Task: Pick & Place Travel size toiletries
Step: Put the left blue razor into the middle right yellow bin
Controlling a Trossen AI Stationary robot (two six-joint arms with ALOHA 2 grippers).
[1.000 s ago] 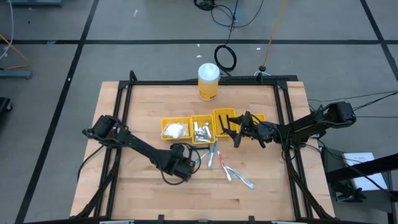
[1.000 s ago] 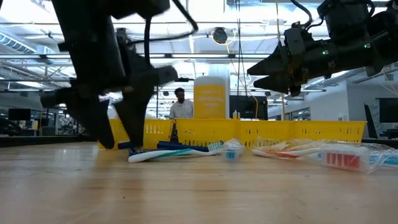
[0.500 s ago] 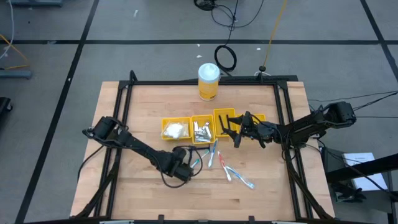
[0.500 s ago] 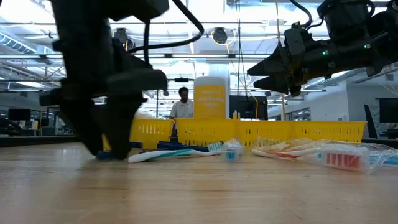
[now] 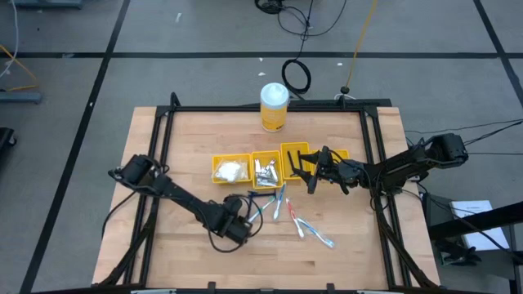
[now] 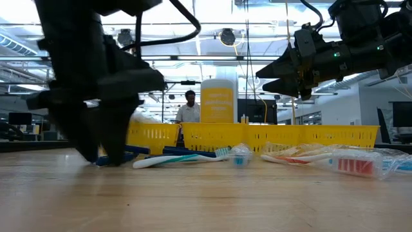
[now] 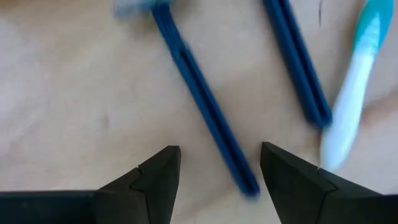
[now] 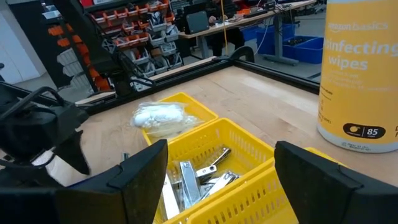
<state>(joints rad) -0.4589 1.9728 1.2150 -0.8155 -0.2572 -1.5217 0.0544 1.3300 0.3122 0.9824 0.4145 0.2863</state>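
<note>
1. Left gripper (image 5: 238,229) is low over the bench (image 5: 188,139), between its middle and the front edge, jaws spread and holding nothing.
2. Target appears to be a dark blue razor (image 7: 205,106) lying flat on the wood. In the left wrist view its handle runs between the two fingers (image 7: 155,180), with the head at the far end.
3. Key relation: the handle's long axis lies slanted across the jaw gap, not square to it, so closing should catch the handle near its tail.
4. A second razor (image 7: 297,62) and a toothbrush (image 7: 351,93) lie just beside it; they could be nudged.
5. Left arm reaches from the left edge, wrist bent down; the low view suggests the fingertips are at or near the surface, contact uncertain.
6. Right gripper (image 5: 310,173) hovers over the yellow bins (image 5: 270,170) near the bench middle, jaws spread, empty.
</note>
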